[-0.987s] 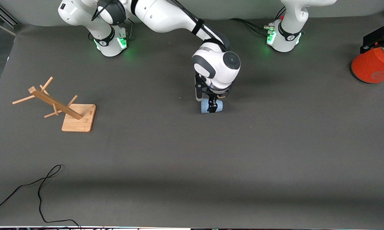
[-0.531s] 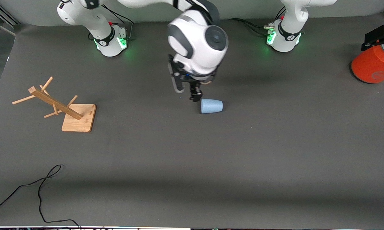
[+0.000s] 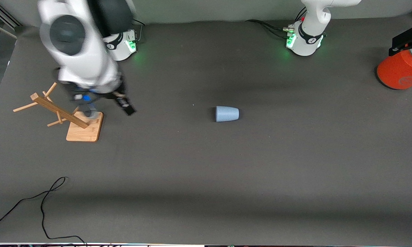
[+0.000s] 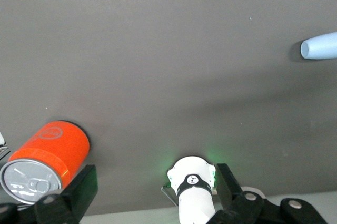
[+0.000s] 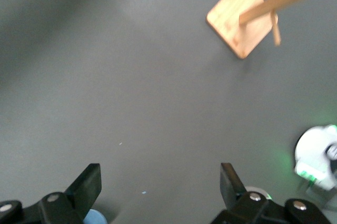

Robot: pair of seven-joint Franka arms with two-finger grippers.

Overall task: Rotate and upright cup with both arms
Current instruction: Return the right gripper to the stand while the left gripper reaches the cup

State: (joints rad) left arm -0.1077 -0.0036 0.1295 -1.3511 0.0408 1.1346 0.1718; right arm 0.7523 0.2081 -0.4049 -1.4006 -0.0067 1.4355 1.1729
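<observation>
Grey table lying mostly bare; cup lying sideways mid-table, untouched. Right gripper hovering over wooden rack, jaws apart. Left gripper waiting high, jaws apart. Risk: cup rolling if nudged off-centre.

Cup on its side mid-table, wooden rack toward right arm's end.
</observation>
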